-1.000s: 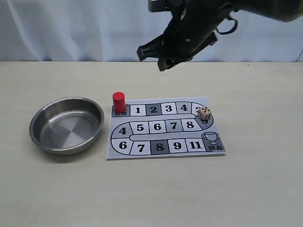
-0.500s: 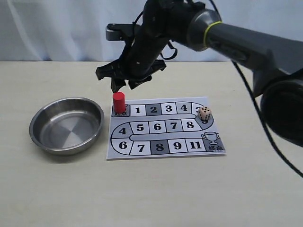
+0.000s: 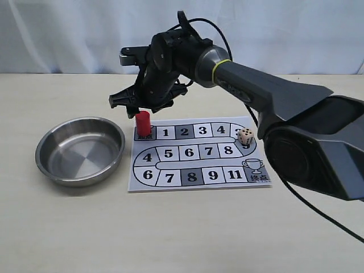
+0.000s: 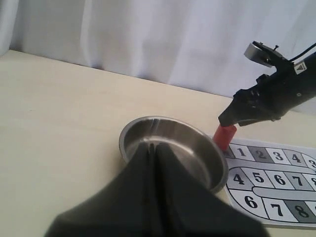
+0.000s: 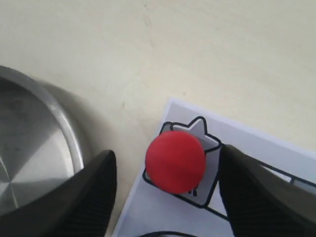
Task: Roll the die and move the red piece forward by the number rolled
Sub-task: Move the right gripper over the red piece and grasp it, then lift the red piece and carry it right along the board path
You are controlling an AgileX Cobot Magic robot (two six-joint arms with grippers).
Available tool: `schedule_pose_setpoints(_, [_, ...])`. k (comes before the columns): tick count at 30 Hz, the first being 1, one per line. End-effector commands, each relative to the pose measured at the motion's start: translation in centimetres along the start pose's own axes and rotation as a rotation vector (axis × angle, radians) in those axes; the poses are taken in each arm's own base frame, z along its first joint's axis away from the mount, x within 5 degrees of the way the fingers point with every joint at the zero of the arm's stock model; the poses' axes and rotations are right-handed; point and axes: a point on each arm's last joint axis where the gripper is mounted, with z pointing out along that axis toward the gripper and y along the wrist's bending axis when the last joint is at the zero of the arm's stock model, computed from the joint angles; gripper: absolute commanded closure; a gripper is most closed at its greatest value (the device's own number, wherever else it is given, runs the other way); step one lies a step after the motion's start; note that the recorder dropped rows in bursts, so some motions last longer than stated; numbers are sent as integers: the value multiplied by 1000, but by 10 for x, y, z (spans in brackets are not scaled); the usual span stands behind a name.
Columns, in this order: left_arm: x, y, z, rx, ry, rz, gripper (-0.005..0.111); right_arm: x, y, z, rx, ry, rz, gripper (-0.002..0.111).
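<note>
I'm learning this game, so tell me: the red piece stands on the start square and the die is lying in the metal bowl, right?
Not quite. The die is not in the metal bowl; it lies on the game board, at the right-hand bend of the track, as the exterior view shows. The red piece does stand on the start square.
</note>
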Motion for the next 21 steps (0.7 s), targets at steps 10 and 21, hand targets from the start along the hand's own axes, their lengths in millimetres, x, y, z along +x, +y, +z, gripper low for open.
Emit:
schedule_pose_setpoints(10, [0, 0, 0, 3, -8, -9, 107, 4, -2, 25, 34, -34, 10, 50])
schedule_pose_setpoints(21, [0, 0, 0, 3, -10, -9, 107, 5, -2, 22, 44, -21, 10, 104])
